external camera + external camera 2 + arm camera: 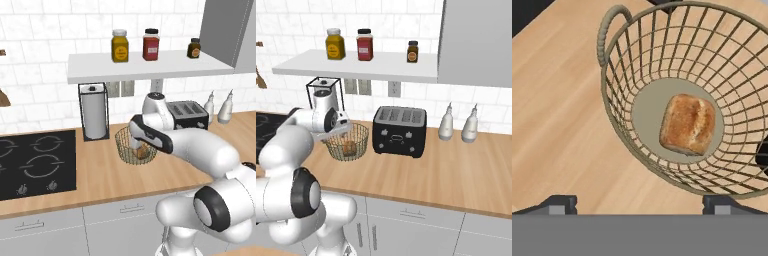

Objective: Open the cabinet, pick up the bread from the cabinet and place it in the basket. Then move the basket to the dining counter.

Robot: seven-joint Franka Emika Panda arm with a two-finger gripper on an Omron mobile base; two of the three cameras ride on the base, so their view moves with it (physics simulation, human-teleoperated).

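Bread [688, 124] lay flat on the round base of the wire basket [619, 107], golden-brown crust up, apart from the mesh walls. Seen from the hand camera, the loaf sat slightly toward 3 o'clock of the basket's centre. One looped handle [609, 27] of the basket stood at about 10 o'clock on the rim.

Tool [639, 202]: jaws spread wide, nothing between them. The two dark fingertips [559, 204] stood far apart at the bottom of the hand view, one over bare wood, the other by the basket's near rim. Tool was above the basket, not touching the bread.

Basket [356, 145] rested on the wooden tabletop [446, 170]. In the right base view the black four-slot toaster [400, 131] stood just beside it at 3 o'clock, and two white bottles [447, 125] further along the same way, near the wall. In the left base view the paper-towel holder [94, 112] stood near the basket at 10 o'clock and the black hob [37, 162] at 9 o'clock.

Grey wall cabinet [476, 40] was at the upper right of the right base view, flat panel shut. White shelf [356, 65] beside it carried a yellow jar [335, 44], a red jar [364, 45] and a small dark jar [412, 51].
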